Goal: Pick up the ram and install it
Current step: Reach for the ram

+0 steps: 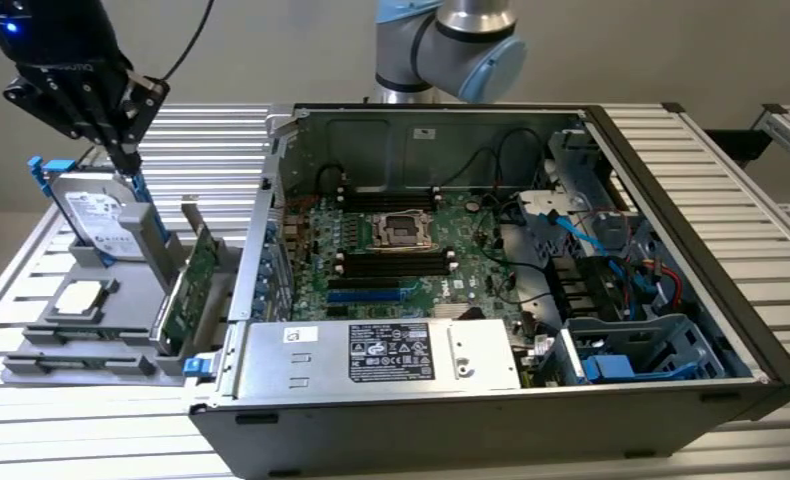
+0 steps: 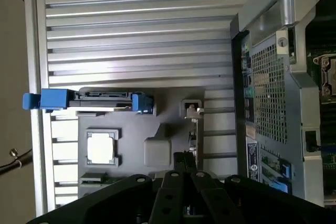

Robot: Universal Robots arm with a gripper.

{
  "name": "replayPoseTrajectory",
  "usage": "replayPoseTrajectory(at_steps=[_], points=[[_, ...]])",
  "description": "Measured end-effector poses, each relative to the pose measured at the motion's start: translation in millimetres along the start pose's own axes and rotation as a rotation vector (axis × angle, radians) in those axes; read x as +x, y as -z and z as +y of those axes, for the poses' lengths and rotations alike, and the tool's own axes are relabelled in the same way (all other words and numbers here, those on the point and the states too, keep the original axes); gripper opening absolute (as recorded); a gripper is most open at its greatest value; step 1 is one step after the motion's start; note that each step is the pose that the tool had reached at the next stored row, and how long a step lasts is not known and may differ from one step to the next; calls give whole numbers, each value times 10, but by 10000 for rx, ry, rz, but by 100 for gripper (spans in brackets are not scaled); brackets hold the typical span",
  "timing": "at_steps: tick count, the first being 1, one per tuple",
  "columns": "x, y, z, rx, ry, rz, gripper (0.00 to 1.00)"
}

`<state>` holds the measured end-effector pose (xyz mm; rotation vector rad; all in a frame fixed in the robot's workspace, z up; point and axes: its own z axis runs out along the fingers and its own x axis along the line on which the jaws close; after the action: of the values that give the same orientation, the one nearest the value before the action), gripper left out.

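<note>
Finding the ram (image 1: 86, 362) (image 2: 97, 180) at the near end of the grey tray (image 1: 102, 379) (image 2: 173, 98), seated on edge in a slot as a thin dark strip. Struggling to read its chips or colour from here.

Noting, a step farther along the tray, a square silver processor chip (image 1: 80, 297) (image 2: 101, 147) lying flat in its pocket. Noting also a green expansion card (image 1: 188, 285) standing on edge along the tray's side toward the exterior view's right.

Passing next to a silver hard drive (image 1: 99, 212) standing upright at the tray's far end in a blue carrier (image 1: 148, 215) (image 2: 52, 99).

Seeing the gripper (image 1: 131, 158) (image 2: 184, 159) hovering above that far end, well apart from the ram. Black fingers pointing down and leaning slightly toward the exterior view's right, tips pressed together and pinching nothing visible. Tips ending close to the top of the carrier's blue rail; not managing to tell touching from apart. Losing the wrist past the top of the exterior view.

Taking in the open computer case (image 1: 435, 440) beside the tray on the exterior view's right, with its motherboard (image 1: 409, 250) exposed. Failing to tell whether the black memory slots (image 1: 395, 265) are filled.

Catching, farthest from the tray, behind the case, a blue-capped arm joint (image 1: 449, 45), cut off at the top.
</note>
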<state>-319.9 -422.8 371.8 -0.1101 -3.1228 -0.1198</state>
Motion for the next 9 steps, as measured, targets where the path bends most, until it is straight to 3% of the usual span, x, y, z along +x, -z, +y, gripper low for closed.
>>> replayPoseTrajectory(at_steps=[9], points=[[334, 8, -248, 0, 2, 0, 11]])
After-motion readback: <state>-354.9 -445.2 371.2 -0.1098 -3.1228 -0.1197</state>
